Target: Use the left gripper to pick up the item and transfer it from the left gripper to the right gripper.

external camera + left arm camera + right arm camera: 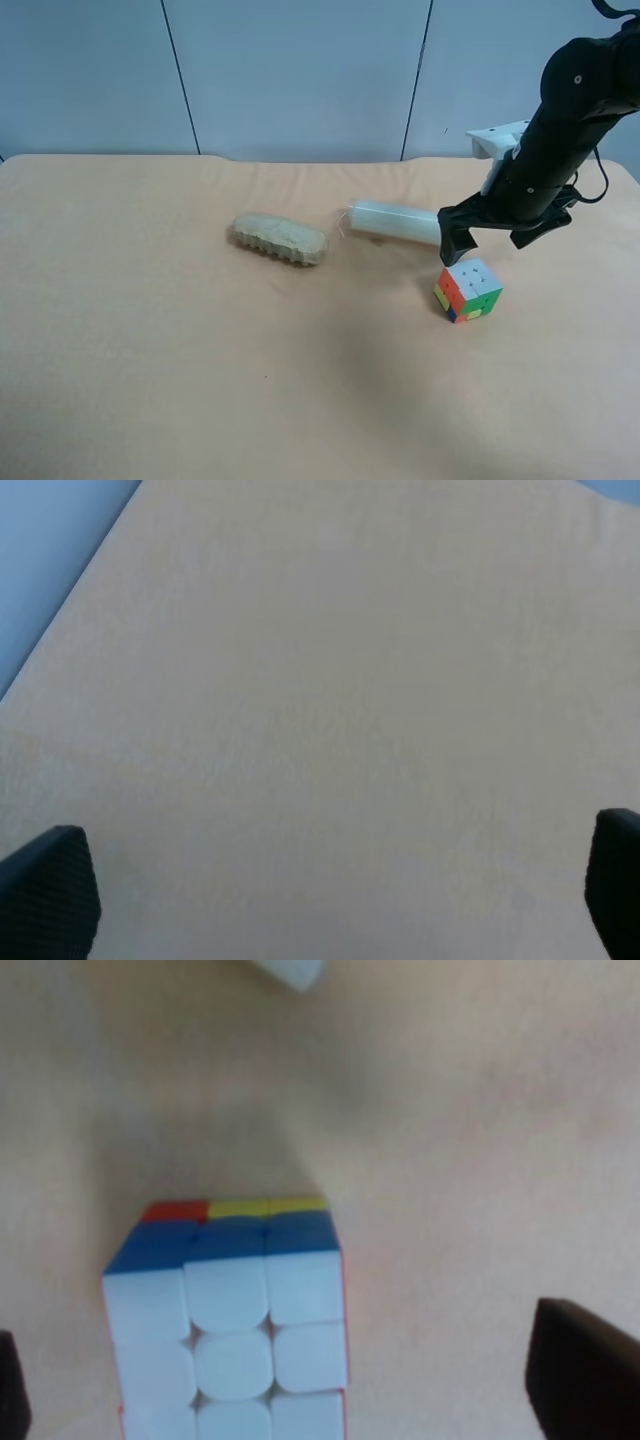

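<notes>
The right gripper (497,236) hangs just above the cube (468,290), fingers spread wide and holding nothing; in the right wrist view its two dark fingertips (582,1380) sit well apart with the cube (232,1320) between them, resting on the table (150,350). The cube lies on the tan cloth at the exterior high view's right, near the white cylinder (395,221) and well apart from the tan ridged lump (280,238). Judging from this, the cube is set down and clear of the fingers. To do this step well the arm should lift straight up, keeping the fingers wide so neither clips a corner (the cube looks light and would likely skid or tip). The left gripper (320,900) is out of the exterior high view; its own wrist view shows both tips far apart over bare cloth, nothing held. The cube itself: small, three by three, white face up toward the wrist camera, a blue row and red and yellow squares at one edge, red, green and orange on the sides seen from above; the wrist picture is blurry, so finer sticker detail is unclear.
</notes>
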Available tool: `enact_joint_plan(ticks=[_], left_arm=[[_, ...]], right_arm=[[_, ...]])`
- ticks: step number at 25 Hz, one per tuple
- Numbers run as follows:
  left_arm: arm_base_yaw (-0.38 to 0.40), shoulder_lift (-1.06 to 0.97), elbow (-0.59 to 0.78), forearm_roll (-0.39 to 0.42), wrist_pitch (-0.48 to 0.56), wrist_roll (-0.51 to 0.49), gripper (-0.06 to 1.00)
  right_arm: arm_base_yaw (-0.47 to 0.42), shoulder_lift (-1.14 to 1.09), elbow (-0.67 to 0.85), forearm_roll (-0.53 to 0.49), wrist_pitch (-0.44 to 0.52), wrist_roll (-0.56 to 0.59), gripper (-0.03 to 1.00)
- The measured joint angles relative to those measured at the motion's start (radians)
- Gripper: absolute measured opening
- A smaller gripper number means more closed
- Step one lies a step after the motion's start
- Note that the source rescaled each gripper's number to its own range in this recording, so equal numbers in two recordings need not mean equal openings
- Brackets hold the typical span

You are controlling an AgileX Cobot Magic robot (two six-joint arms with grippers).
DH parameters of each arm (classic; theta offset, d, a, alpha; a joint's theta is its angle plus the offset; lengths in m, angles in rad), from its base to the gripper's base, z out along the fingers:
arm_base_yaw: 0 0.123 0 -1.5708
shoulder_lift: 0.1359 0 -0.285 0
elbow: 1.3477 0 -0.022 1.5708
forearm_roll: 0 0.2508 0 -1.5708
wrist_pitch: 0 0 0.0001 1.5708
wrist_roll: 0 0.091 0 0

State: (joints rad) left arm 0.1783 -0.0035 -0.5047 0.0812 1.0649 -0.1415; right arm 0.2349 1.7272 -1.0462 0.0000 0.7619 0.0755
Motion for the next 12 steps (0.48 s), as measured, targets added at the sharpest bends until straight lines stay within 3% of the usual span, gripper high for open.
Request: enact_joint_plan(ticks=[12], left_arm=[[0.000, 0.000, 0.000, 0.000, 0.000, 0.000, 1.00]], right_arm=[[0.000, -0.214, -0.197, 0.000, 0.413, 0.000, 0.99]])
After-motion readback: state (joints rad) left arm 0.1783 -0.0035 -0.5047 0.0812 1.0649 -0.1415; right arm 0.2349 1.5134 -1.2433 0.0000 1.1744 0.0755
